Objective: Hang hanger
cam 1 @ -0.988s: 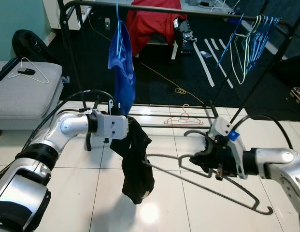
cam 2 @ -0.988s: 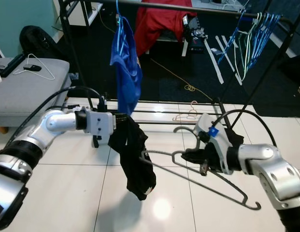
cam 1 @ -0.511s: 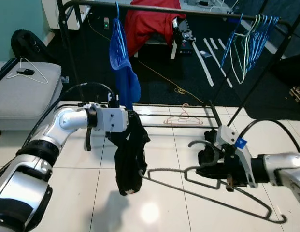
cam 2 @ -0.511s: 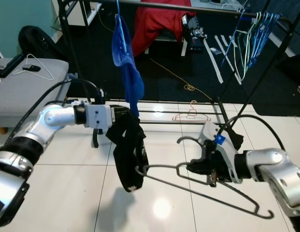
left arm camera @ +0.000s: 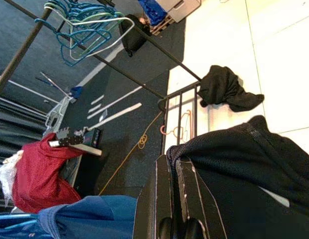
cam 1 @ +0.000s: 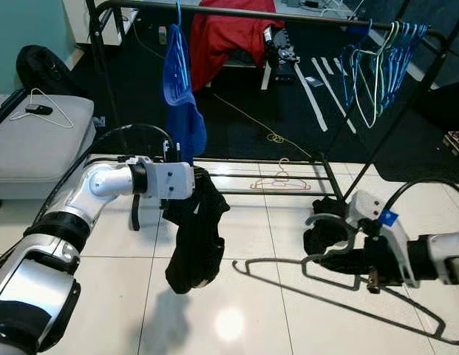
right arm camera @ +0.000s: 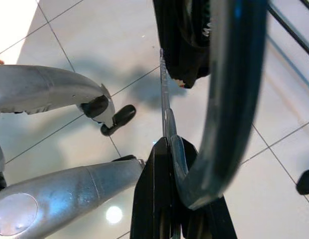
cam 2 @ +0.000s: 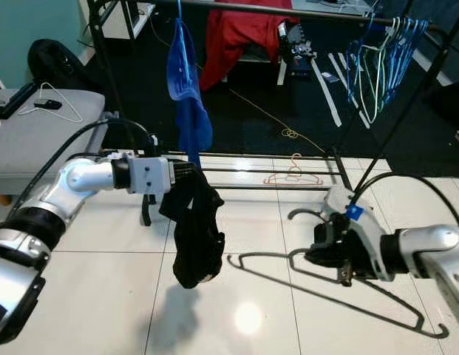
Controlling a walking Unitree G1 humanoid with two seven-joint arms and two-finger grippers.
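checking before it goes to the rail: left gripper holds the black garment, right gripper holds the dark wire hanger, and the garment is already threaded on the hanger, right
Not quite. The left gripper does hold the black garment, and the right gripper does hold the dark wire hanger. But the garment hangs apart from the hanger, with floor tile visible between them. The left eye view shows it.

The two head views look forward and down from the robot's height; both show the white tiled floor (cam 1: 236, 325) below and the black clothes rack (cam 1: 236, 13) along the top of the frame. The left wrist view looks along its own claw (left arm camera: 166, 199), very near black cloth (left arm camera: 244, 164). The right wrist view looks down along its claw (right arm camera: 166, 199), well above the floor tiles.
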